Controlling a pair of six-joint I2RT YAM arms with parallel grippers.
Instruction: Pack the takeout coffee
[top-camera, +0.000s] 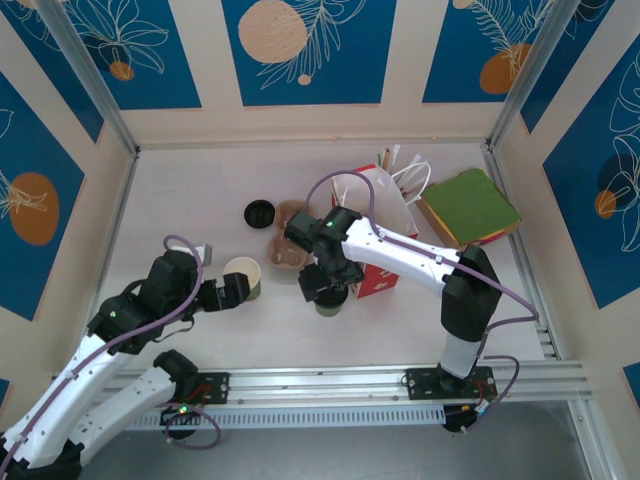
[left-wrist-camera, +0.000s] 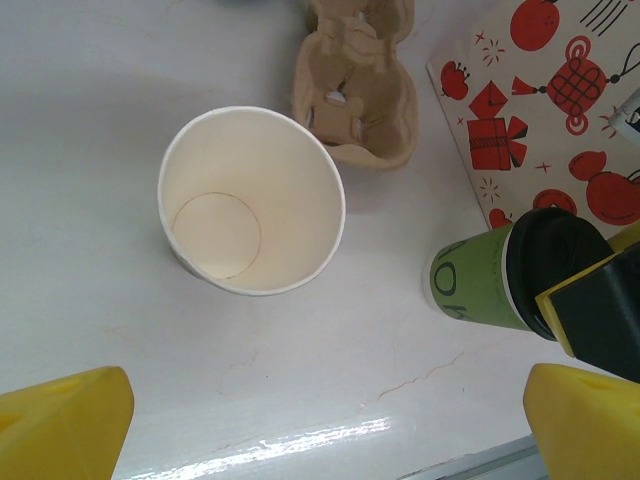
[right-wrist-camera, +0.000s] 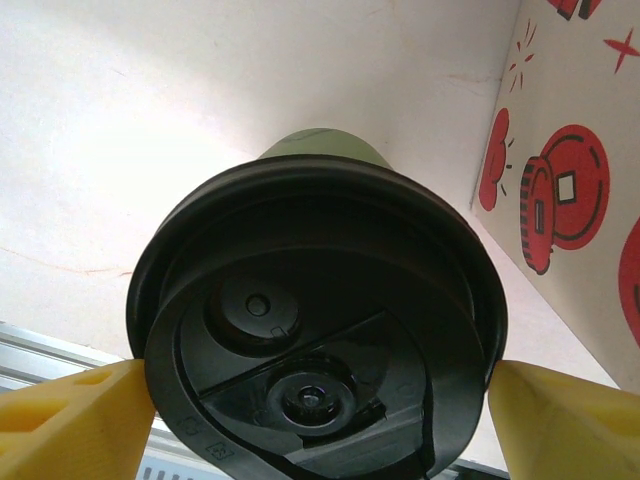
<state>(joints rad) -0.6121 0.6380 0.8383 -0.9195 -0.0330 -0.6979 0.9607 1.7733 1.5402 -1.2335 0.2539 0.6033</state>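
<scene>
The takeout coffee (right-wrist-camera: 310, 300), a green cup with a black lid, stands on the white table just in front of the red-and-white bag (top-camera: 385, 235). My right gripper (right-wrist-camera: 318, 410) reaches down over it, one yellow finger pressed against each side of the lid. From above, the wrist hides most of the takeout coffee (top-camera: 330, 300). In the left wrist view the takeout coffee (left-wrist-camera: 475, 280) sits at the right, beside the bag (left-wrist-camera: 560, 110). My left gripper (left-wrist-camera: 322, 420) is open and holds nothing, just short of the lidless cup (left-wrist-camera: 250, 200).
A brown cardboard cup carrier (top-camera: 285, 245) lies behind the cups, with a loose black lid (top-camera: 259, 212) to the left of it. A green box (top-camera: 468, 207) rests at the back right. The bag's white handles and sticks rise above its mouth. Walls close in three sides.
</scene>
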